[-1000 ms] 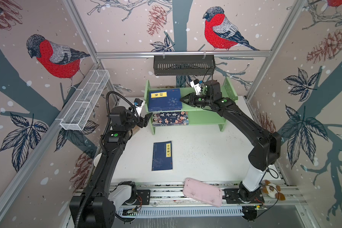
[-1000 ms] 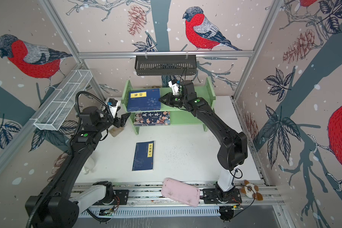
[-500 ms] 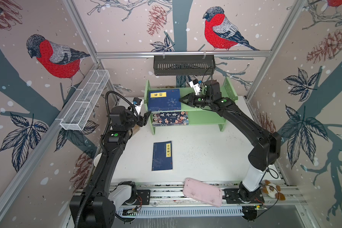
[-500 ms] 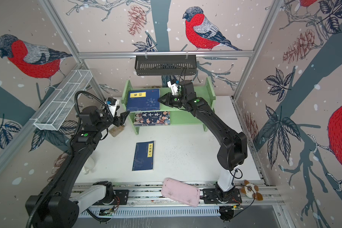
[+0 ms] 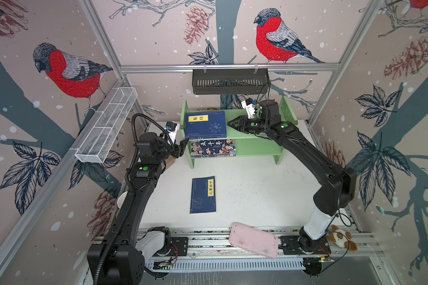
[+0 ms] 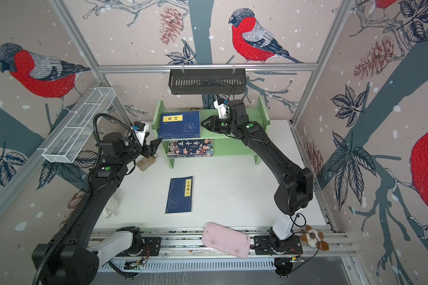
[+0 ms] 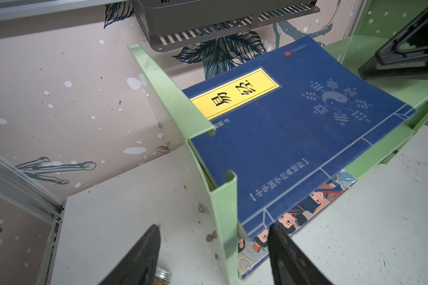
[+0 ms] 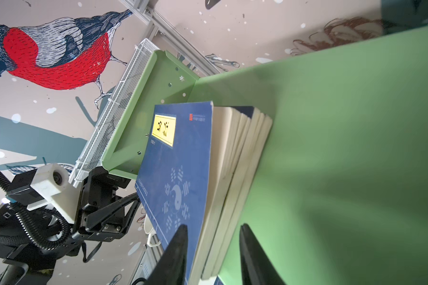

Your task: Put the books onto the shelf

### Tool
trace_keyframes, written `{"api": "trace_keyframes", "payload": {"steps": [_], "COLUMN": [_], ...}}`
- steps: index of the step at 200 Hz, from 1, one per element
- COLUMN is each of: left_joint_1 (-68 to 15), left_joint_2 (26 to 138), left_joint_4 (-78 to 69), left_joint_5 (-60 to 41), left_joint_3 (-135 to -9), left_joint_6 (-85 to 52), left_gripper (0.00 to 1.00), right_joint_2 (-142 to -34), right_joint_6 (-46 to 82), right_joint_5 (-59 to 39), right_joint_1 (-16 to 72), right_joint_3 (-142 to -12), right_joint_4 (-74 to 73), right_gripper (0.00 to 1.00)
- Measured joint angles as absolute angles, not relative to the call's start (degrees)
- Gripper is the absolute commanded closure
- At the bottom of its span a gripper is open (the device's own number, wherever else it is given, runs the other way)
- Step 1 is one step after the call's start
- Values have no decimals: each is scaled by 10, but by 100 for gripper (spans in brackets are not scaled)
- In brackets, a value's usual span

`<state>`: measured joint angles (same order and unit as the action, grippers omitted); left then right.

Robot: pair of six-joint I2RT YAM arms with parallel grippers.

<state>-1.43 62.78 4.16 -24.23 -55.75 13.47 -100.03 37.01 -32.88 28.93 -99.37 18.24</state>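
The light green shelf (image 5: pixel 257 145) (image 6: pixel 232 145) stands at the back of the table. A stack of three navy books (image 5: pixel 205 124) (image 6: pixel 179 123) (image 8: pixel 181 153) lies flat on its top tier, against the left side panel (image 7: pixel 173 98). The cartoon book (image 5: pixel 213 147) (image 7: pixel 314 199) lies on the lower tier. One more navy book (image 5: pixel 203 195) (image 6: pixel 180 195) lies on the table in front. My right gripper (image 5: pixel 230 123) (image 8: pixel 213 225) is open, its fingers straddling the stack's right edge. My left gripper (image 5: pixel 183 144) (image 7: pixel 213 229) is open and holds nothing, straddling the shelf's left panel.
A pink tray (image 5: pixel 253 240) rests on the front rail. A black slotted basket (image 5: pixel 230 81) hangs on the back wall above the shelf, a white wire mesh basket (image 5: pixel 106 128) on the left wall. A small jar (image 6: pixel 146 164) lies under my left gripper.
My right gripper's jaws have parted at the stack's edge. My right arm has drawn back slightly to the right; my left arm and all the books have kept their places.
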Motion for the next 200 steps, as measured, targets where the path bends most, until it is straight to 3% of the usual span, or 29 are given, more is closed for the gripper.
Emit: {"api": "trace_keyframes", "payload": {"steps": [81,132,200], "left_joint_1": [-14,-14,-14], "left_joint_2": [628,628,628], "left_joint_4": [42,42,42], "left_joint_5": [-243,-244,-244], "left_joint_3": [-561,-561,-561], "left_joint_6": [133,124,122], "left_gripper": [32,32,32], "right_joint_2": [-872,-879,-909], "right_joint_6": [262,193,163], "right_joint_5": [-180,-78,-16], "right_joint_1": [354,423,440], "right_joint_3": [-870,-875,-906], "right_joint_4": [172,183,210], "right_gripper": [54,52,52]}}
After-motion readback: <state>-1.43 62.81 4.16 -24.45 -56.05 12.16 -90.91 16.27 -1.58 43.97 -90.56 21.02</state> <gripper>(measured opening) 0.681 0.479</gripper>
